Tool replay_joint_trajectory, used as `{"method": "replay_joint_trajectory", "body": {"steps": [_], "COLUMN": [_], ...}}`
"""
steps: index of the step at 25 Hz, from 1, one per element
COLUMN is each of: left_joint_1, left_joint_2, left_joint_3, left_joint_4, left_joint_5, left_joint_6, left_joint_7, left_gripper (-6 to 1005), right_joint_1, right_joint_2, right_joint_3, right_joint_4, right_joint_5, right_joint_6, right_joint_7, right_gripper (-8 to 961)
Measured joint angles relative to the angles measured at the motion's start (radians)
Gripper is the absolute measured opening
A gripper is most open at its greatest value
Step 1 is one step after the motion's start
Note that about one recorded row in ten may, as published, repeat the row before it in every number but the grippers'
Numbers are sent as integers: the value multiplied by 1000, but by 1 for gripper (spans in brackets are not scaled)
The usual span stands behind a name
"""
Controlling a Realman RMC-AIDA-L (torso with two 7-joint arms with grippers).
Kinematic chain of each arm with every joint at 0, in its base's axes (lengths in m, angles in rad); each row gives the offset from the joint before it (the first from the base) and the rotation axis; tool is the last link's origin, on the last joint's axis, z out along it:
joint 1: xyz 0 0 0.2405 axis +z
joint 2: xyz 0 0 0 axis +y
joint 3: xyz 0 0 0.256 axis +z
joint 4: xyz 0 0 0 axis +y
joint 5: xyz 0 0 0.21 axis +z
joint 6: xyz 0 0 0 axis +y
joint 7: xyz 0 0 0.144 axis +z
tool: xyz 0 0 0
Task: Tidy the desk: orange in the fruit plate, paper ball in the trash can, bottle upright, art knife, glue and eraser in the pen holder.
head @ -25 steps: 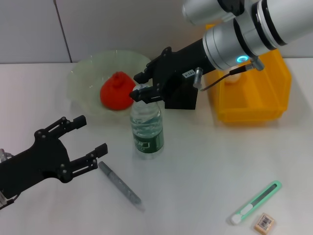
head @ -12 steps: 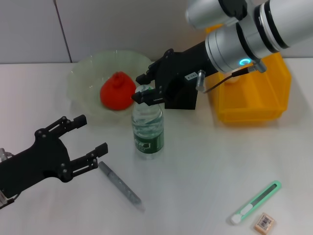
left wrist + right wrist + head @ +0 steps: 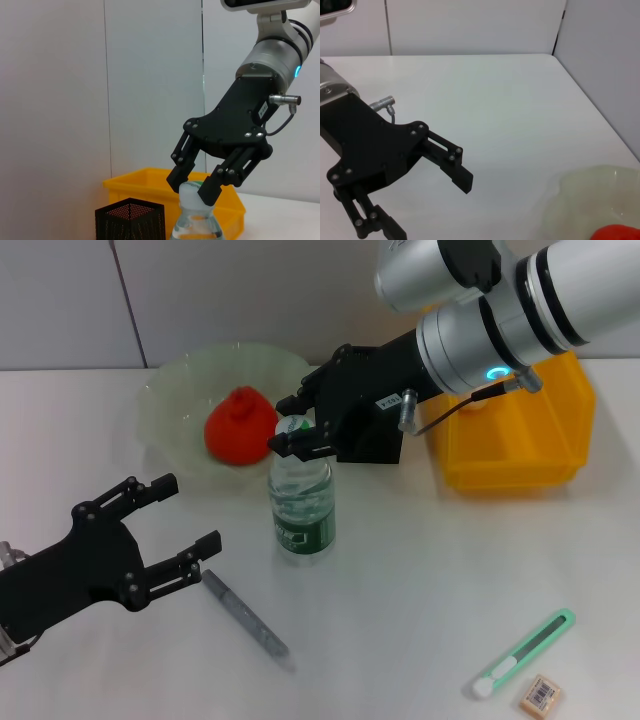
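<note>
The clear bottle stands upright mid-table. My right gripper is closed, one finger on each side of its white-and-green cap. The red-orange orange lies in the pale-green fruit plate. Behind the right gripper stands the black mesh pen holder, next to the yellow trash can. A grey pen-shaped glue stick lies near my open left gripper at the lower left. The green art knife and the tan eraser lie front right. The paper ball is in the trash can, partly hidden by the right arm.
The right arm reaches in from the upper right over the pen holder and the trash can's near corner. A grey wall runs behind the table. White tabletop lies between the bottle and the art knife.
The right gripper's fingers have parted slightly and sunk a little, so the bottle's cap now shows between them. The bottle stays upright. The left arm has not moved.
</note>
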State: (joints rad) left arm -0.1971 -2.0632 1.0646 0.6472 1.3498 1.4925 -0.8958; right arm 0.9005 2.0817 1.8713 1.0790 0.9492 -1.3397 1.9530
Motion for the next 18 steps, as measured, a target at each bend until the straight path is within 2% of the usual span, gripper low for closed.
{"method": "replay_joint_trajectory", "body": {"steps": [18], "left_joint_1": [-4], "left_joint_2": [0], "left_joint_3": [0], "left_joint_4": [0], "left_joint_5": [0], "left_joint_6": [-1], "left_joint_7": [0], "left_gripper": [827], "right_joint_1": [-5], "right_joint_2": [0], "right_joint_3": [3], "right_joint_4": [-9], "right_joint_5": [10], "right_joint_6": [4], "right_joint_7": [-10], "right_gripper": [492]}}
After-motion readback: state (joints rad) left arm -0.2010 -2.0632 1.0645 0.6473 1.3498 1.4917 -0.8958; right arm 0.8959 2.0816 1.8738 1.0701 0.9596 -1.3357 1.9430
